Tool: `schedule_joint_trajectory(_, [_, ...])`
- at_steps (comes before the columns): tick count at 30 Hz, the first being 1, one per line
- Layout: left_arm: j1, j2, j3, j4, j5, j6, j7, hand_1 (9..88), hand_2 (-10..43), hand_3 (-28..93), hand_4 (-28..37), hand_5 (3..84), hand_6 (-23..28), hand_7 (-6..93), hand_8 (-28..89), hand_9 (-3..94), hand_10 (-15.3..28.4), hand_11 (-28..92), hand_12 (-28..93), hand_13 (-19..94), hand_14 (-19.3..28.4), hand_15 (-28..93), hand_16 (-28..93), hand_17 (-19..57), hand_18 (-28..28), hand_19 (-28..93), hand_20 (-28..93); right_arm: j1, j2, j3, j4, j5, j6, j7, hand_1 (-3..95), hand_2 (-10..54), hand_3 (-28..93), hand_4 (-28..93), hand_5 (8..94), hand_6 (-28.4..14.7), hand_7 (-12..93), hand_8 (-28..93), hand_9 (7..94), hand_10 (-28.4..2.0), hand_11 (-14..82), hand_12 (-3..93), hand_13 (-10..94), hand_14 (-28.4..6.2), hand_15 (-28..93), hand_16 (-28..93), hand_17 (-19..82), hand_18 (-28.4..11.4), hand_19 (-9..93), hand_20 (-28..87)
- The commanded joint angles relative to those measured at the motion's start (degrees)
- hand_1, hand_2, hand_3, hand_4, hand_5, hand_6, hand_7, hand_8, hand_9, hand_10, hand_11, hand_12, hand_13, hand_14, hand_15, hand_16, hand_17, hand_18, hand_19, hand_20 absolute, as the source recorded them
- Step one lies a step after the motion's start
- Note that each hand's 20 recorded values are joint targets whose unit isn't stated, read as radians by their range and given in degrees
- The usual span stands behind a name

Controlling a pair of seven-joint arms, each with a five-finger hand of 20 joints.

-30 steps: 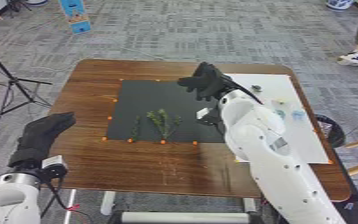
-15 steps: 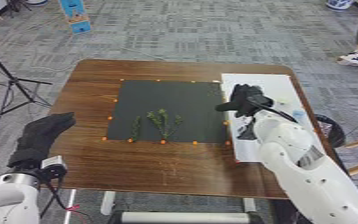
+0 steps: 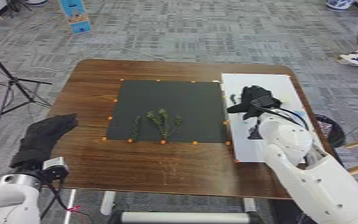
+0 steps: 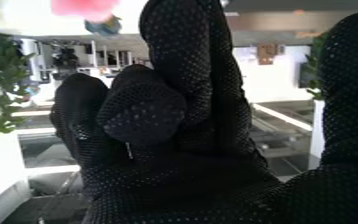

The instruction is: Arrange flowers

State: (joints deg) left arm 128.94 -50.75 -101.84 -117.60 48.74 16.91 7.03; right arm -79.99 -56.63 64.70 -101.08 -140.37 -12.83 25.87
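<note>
Partly done: green sprigs (image 3: 163, 123) lie on black mat (image 3: 171, 92); pink flower (image 4: 85, 5) apparently remains to place; right hand (image 3: 254, 101), relaxed, thumb apart, empty, over white board (image 3: 249, 153).

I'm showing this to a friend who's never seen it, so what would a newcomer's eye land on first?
Probably the big white right arm, its black-gloved right hand over the white sheet on the table's right side. Then the green sprigs on the lower part of the dark mat, and the left hand at the table's left edge.
</note>
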Motion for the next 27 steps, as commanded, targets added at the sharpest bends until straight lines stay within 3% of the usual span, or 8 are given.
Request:
schedule_joint_trajectory(1, [0.41,-0.7,-0.1,-0.54,0.42,-1.29,-1.25,27.4,3.3,71,-22.4,55.1,3.2,18.0,-7,51.7,13.5,22,16,40,14.6,13,1,8.8,7.6,2,18,0.14,-0.03,-0.49,2.53,-1.0,-1.72,-0.33,25.7,-9.5,59,-7,79.6,-3.2,20,-3,89.0,-12.7,37.0,30.1,84,-8.7,66,42,58,-21.8,93,65])
schedule_joint_trajectory(10, [0.52,-1.12,0.08,-0.53,0.46,-1.95,-0.96,27.5,3.3,71,-22.3,55.2,3.4,17.7,-7,51.7,13.6,22,16,40,14.5,13,1,8.8,7.6,2,18,1.32,-0.7,-0.74,5.86,-2.79,-2.4,-0.78,26.3,-9.3,59,-7,80.4,-2.9,21,-3,89.7,-12.5,37.4,30.0,85,-8.4,66,42,58,-21.7,93,65])
schedule_joint_trajectory(11, [2.4,-1.51,-0.82,-1.41,0.56,-2.0,-1.58,27.5,3.3,71,-22.3,55.2,3.4,17.7,-7,51.7,13.5,22,16,40,14.5,13,1,8.8,7.7,2,18,0.06,-1.33,-0.17,5.85,-3.31,-2.81,-1.16,26.2,-9.3,59,-7,80.4,-2.9,21,-3,89.8,-12.5,37.4,30.0,85,-8.4,66,42,58,-21.7,93,65])
schedule_joint_trajectory(13, [1.98,-2.1,-1.35,-1.19,0.44,-2.64,-1.78,27.6,3.4,71,-22.3,55.1,3.4,17.8,-7,51.7,13.5,22,16,40,14.6,13,1,8.8,7.7,2,18,0.89,-2.57,0.33,6.99,-3.85,-3.22,-1.86,26.3,-9.3,59,-7,80.5,-2.9,21,-3,89.9,-12.5,37.5,30.0,85,-8.4,66,42,59,-21.7,93,65])
schedule_joint_trajectory(14, [1.26,-1.24,-1.12,-0.83,0.14,-2.92,-2.64,27.6,3.4,71,-22.2,55.1,3.3,17.8,-7,51.7,13.5,22,16,40,14.6,13,1,8.8,7.7,2,18,0.06,-1.77,0.27,6.32,-3.2,-3.26,-0.82,26.4,-9.1,59,-7,80.6,-2.9,21,-3,89.9,-12.4,37.5,30.0,85,-8.4,66,43,59,-21.6,93,65])
schedule_joint_trajectory(19, [1.47,-1.92,-1.69,-0.95,0.03,-2.56,-1.45,27.8,3.4,71,-22.1,55.1,3.5,17.7,-7,51.7,13.6,22,16,40,14.7,13,1,8.8,7.7,2,18,1.05,-2.26,-0.11,7.64,-5.54,-3.5,-1.75,30.3,-8.3,60,-8,80.9,-2.4,21,-3,90.2,-12.2,37.5,30.0,85,-8.2,66,42,59,-21.2,93,65])
schedule_joint_trajectory(23, [1.14,-1.72,-1.06,-0.9,0.58,-3.22,-3.3,27.7,3.4,71,-22.0,55.1,3.6,17.5,-7,51.8,13.6,22,16,40,14.7,13,1,8.8,7.7,2,18,0.48,-1.86,-1.04,9.33,-11.75,-2.71,-3.43,34.2,-9.5,61,-9,82.0,-1.8,24,-3,91.6,-11.4,39.4,29.9,87,-7.3,67,42,61,-20.9,93,67])
schedule_joint_trajectory(27, [1.22,-2.27,-0.68,-1.15,0.72,-3.36,-2.24,27.9,3.4,71,-22.0,55.1,3.6,17.4,-7,51.8,13.6,22,16,40,14.7,13,1,8.8,7.7,2,18,1.89,-2.31,-2.33,11.5,-12.81,-3.55,-2.94,36.5,-9.5,61,-9,82.8,-1.2,27,-3,92.4,-10.7,40.9,29.8,88,-6.9,67,42,63,-20.5,93,68])
